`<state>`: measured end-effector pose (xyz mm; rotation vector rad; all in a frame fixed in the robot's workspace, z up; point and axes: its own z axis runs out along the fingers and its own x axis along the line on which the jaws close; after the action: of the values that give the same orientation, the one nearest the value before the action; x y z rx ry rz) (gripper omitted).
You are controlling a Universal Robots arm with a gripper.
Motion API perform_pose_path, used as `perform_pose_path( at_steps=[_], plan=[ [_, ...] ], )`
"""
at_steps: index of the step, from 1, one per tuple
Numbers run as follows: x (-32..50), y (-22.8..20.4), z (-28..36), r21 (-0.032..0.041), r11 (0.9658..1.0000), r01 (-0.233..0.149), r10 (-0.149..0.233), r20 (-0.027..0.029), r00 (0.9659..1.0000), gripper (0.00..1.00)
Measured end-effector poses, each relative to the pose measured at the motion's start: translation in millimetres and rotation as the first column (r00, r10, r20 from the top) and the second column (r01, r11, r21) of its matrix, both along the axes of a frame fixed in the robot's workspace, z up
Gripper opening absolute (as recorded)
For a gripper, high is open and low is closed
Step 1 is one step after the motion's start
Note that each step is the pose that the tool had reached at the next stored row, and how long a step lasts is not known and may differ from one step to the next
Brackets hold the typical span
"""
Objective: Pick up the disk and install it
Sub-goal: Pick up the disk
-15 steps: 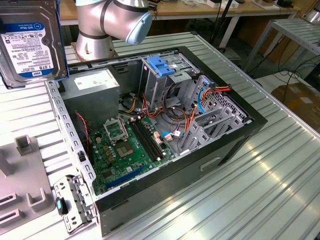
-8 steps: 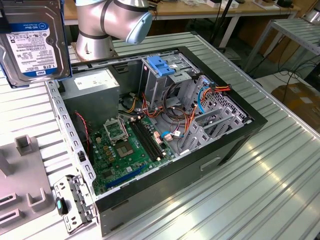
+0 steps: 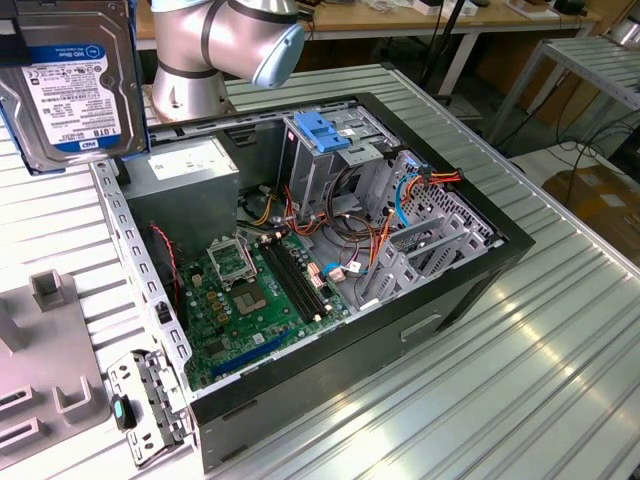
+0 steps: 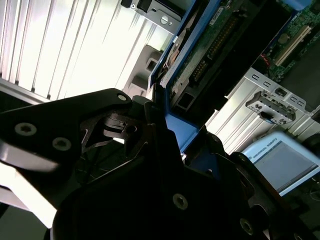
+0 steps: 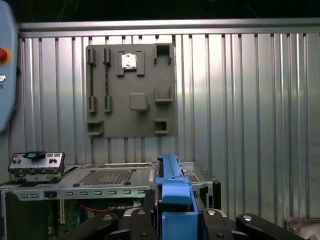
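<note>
- Exterior view: the disk (image 3: 70,80) is up in the air, clear of the surface (image 3: 540,370). It shows against the surface's far corner on the exterior view's left.
- Disk's labelled silver face is turned to that camera, with blue rails along its sides. It touches nothing on the surface.
- Robot arm (image 3: 220,40) reaches across behind the disk, above the far edge of the surface.
- First wrist view: tool (image 5: 175,202) is clamped on the disk (image 5: 172,180). A black finger sits on each side, and the blue rail and tab stand up between them.
- Second wrist view: the black fingers (image 4: 150,120) press against the blue rail. The disk (image 4: 220,40) shows its green circuit-board side here.
- Computer case (image 3: 440,310) lies in the middle of the surface with its side open, well apart from the disk.
- Inside the case are the green motherboard (image 3: 250,290), a grey power supply (image 3: 185,170) at the far corner, and a tall metal cage topped by a blue latch (image 3: 322,132).
- Grey fixture plate (image 3: 40,370) lies flat at the surface's edge on the exterior view's left, beside the case. In the first wrist view the plate (image 5: 130,92) lies on the ribbed surface (image 5: 240,100) beyond the case.
</note>
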<state>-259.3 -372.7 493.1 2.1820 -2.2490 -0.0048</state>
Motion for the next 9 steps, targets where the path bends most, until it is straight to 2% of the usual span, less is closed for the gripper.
perform_pose_path(
  at_steps=[9],
  plan=[
    [7.4,0.0,0.0,0.0000,1.0000,0.000,0.000,-0.0001,1.0000,0.37]
  ],
)
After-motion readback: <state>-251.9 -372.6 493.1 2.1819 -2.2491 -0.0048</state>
